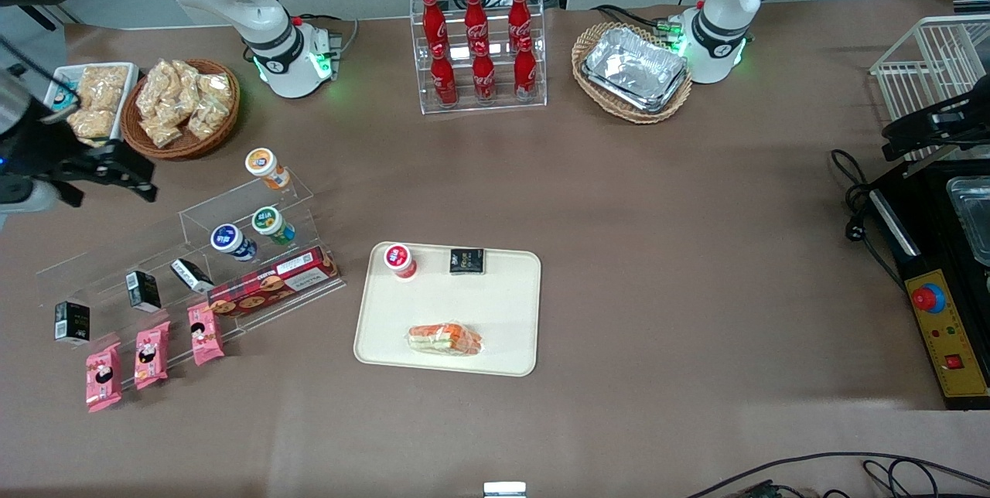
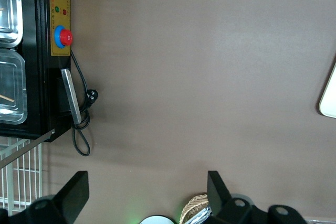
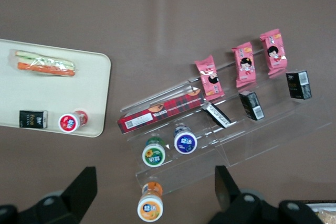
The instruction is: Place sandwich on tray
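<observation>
In the front view the sandwich (image 1: pixel 445 339) lies flat on the tray (image 1: pixel 503 305), in the part of the tray nearest the bench's (image 1: pixel 657 235) front edge, with nothing touching it. Farther from the camera on the same tray stand a red-lidded cup (image 1: pixel 400 260) and a small black packet (image 1: pixel 467 260), well apart from the sandwich. The gripper (image 1: pixel 124 172) hangs high up at the working arm's end of the bench, above the clear stepped display stand (image 1: pixel 186 250) and near the wicker basket of snack bags (image 1: pixel 180 107); it holds nothing, and its dark fingers (image 1: pixel 138 188) look spread. The long red biscuit box (image 1: pixel 272 289) and three pink snack packets (image 1: pixel 151 355) lie at the stand's lowest step. In the left wrist view only a rounded corner of the tray (image 2: pixel 329 98) shows on the brown bench (image 2: pixel 199 77). In the right wrist view the gripper (image 3: pixel 155 192) looks straight down with its two fingers (image 3: pixel 83 186) set wide apart and empty, above the stand's round tubs (image 3: pixel 169 146); the sandwich (image 3: pixel 44 63) rests on the tray (image 3: pixel 79 77), apart from the red-lidded cup (image 3: pixel 70 121) and black packet (image 3: pixel 33 119).
</observation>
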Motion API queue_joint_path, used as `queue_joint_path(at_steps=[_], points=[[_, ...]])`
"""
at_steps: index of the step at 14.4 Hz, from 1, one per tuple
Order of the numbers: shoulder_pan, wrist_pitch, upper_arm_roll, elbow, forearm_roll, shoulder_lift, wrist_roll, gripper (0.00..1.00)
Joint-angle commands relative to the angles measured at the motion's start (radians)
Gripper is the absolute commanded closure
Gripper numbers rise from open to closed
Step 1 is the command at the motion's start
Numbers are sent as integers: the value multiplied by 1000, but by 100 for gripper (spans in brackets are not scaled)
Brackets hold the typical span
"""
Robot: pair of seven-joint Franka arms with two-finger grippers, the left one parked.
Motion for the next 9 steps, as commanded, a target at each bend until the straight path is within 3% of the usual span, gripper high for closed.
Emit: queue_joint_path(at_steps=[1, 5, 9], points=[[-117, 11, 79, -21, -12, -9, -10, 0], [-157, 45, 98, -19, -18, 11, -93, 0], [-108, 46, 7, -19, -15, 19, -153, 0]])
